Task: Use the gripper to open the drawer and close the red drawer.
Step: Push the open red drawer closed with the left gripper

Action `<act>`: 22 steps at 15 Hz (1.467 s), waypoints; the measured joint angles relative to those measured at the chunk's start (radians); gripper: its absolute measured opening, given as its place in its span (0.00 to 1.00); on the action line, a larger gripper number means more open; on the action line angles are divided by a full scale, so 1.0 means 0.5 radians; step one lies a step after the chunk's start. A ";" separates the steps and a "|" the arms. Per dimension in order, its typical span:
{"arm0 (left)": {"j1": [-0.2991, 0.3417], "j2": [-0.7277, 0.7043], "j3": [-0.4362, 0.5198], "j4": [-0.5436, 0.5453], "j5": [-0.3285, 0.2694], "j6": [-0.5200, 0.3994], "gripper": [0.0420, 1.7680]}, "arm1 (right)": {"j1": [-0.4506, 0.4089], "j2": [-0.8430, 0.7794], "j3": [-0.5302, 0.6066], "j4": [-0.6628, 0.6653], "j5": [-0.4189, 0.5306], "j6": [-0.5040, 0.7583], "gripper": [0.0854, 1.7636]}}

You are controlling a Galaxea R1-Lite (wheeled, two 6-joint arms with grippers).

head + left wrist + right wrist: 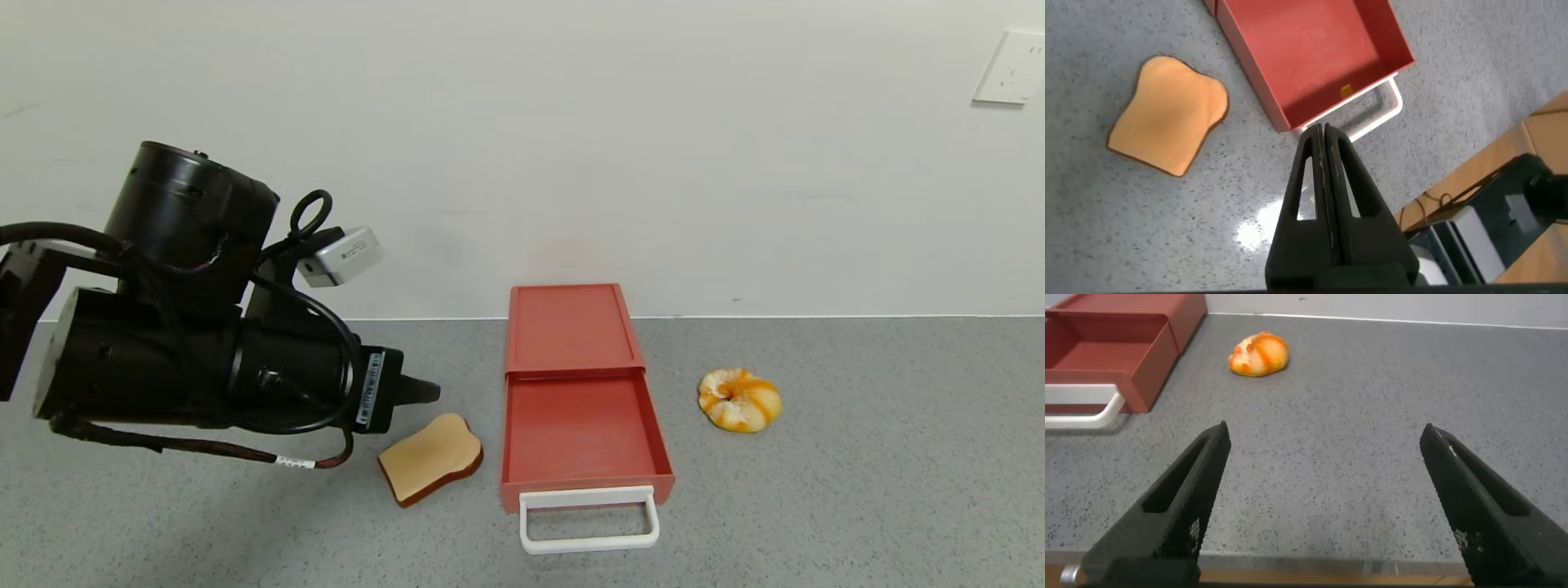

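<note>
Grey counter (857, 490): drawer (581, 437) pulled out, handle (588, 518) facing robot for a push. Left hand (1324, 139) shut, empty, near toast (430, 467). Right hand (1327, 457) open, idle.

A grey speckled desk (857, 506) meets a white wall. On it the red drawer (581, 392) lies pulled open, white handle toward six o'clock. A bread slice (431, 467) lies just beside it at nine o'clock, a orange-and-white pastry (739, 398) at three o'clock
</note>
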 joint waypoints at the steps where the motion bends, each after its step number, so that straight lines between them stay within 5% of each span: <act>1: -0.057 0.006 -0.021 0.006 0.047 -0.072 0.04 | 0.000 0.000 0.000 0.000 0.000 0.000 0.97; 6: -0.310 0.087 -0.171 0.220 0.300 -0.407 0.04 | 0.000 0.000 0.000 -0.001 0.002 0.000 0.97; 14: -0.572 0.343 -0.441 0.567 0.433 -0.805 0.04 | 0.000 0.000 0.000 0.000 0.000 0.003 0.97; 22: -0.865 0.615 -0.571 0.683 0.561 -1.098 0.04 | 0.000 0.000 0.000 -0.001 0.000 0.003 0.97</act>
